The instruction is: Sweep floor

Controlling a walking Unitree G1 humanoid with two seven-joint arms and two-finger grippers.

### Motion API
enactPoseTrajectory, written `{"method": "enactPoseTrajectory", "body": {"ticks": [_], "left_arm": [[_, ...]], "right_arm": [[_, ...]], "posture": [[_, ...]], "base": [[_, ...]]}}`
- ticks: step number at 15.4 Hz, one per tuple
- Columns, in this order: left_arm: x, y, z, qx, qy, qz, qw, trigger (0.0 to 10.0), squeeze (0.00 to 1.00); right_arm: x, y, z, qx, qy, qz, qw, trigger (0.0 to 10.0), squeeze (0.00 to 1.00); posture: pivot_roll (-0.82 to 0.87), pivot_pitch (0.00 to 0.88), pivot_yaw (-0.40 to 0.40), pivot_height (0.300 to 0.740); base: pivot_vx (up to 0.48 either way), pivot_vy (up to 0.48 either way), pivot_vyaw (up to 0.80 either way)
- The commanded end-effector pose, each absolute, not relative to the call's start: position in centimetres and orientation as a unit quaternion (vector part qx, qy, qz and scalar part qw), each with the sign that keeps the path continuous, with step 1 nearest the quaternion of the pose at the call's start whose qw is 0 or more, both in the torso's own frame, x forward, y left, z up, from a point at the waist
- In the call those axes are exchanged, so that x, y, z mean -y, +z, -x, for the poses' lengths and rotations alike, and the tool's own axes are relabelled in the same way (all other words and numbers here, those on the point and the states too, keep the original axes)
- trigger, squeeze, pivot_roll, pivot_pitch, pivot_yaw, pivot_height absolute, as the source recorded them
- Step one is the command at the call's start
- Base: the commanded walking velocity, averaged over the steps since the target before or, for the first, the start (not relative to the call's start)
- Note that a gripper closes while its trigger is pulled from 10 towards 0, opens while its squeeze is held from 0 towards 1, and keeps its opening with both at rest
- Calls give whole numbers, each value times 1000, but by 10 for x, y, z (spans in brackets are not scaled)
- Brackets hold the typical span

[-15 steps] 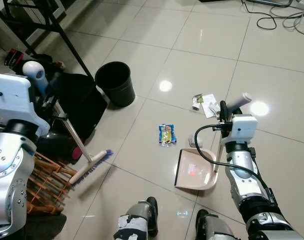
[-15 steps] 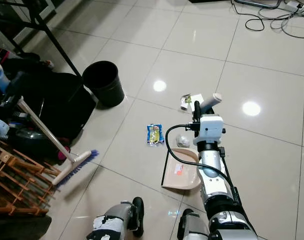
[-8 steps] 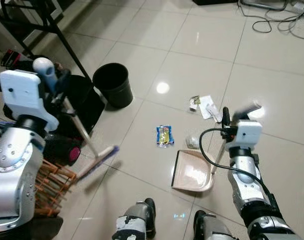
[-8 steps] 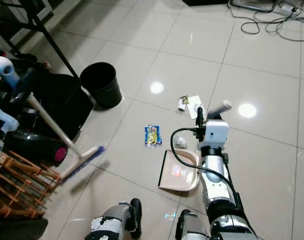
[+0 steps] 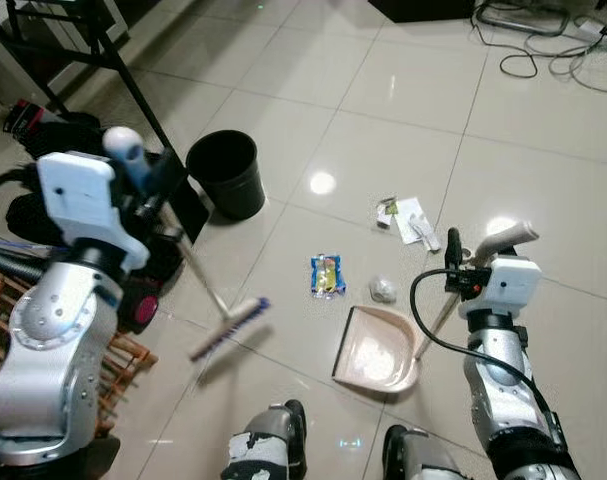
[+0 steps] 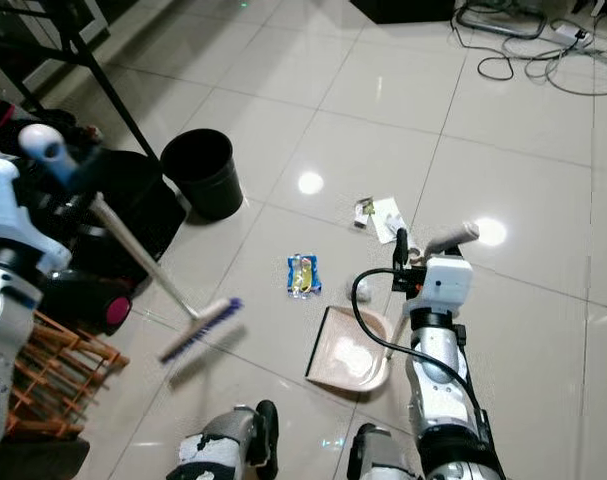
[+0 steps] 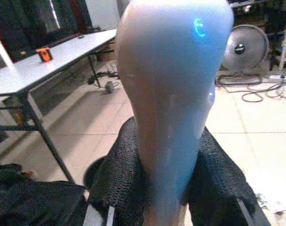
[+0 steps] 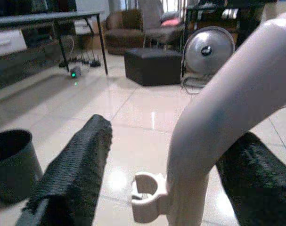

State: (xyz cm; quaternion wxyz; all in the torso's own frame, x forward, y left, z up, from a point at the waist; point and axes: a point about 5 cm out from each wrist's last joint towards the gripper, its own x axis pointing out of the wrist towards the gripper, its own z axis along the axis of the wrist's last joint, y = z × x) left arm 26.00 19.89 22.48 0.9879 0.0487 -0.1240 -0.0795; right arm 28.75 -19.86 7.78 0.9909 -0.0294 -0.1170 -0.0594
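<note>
My left gripper (image 5: 143,172) is shut on the top of the broom handle (image 7: 173,94), at the left. The broom's pale stick slants down to its purple-bristled head (image 5: 230,328), blurred just above the floor. My right gripper (image 5: 461,272) is open around the dustpan handle (image 8: 213,122), which runs down to the beige dustpan (image 5: 375,350) on the tiles. Ahead of the pan lie a blue and yellow packet (image 5: 327,275), a crumpled white ball (image 5: 383,290), white paper (image 5: 416,221) and a small wrapper (image 5: 386,209).
A black bin (image 5: 226,171) stands at the left, beside a black bag (image 6: 133,205) and black table legs (image 5: 133,85). A wooden rack (image 6: 58,375) sits at the lower left. Cables (image 5: 543,25) lie at the far right. My feet (image 5: 273,450) are at the bottom.
The broom head has swung right, towards the packet and dustpan, with my left arm following. The dustpan has slid a little left and nearer. The camera has shifted.
</note>
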Motion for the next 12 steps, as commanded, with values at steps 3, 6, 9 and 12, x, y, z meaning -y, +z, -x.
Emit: {"method": "enactPoseTrajectory", "body": {"ticks": [3, 6, 9, 12], "left_arm": [[-200, 228, -262, 141, -75, -49, 986, 10000, 0], [-197, 226, -264, 141, -85, -46, 985, 10000, 0], [-195, 224, -265, 140, -87, -44, 985, 10000, 0], [-198, 223, -266, 140, -85, -45, 985, 10000, 0]], "right_arm": [[199, 77, -285, 85, -42, 14, 995, 10000, 0], [211, 75, -287, 47, -55, -4, 997, 10000, 0], [216, 74, -285, 40, -49, 19, 998, 10000, 0], [219, 78, -291, 42, -52, 32, 997, 10000, 0]], "posture": [[159, 182, 113, 740], [145, 175, 117, 740], [145, 172, 119, 740], [155, 172, 126, 740]], "base": [[0, 0, 0], [0, 0, 0], [0, 0, 0], [0, 0, 0]]}}
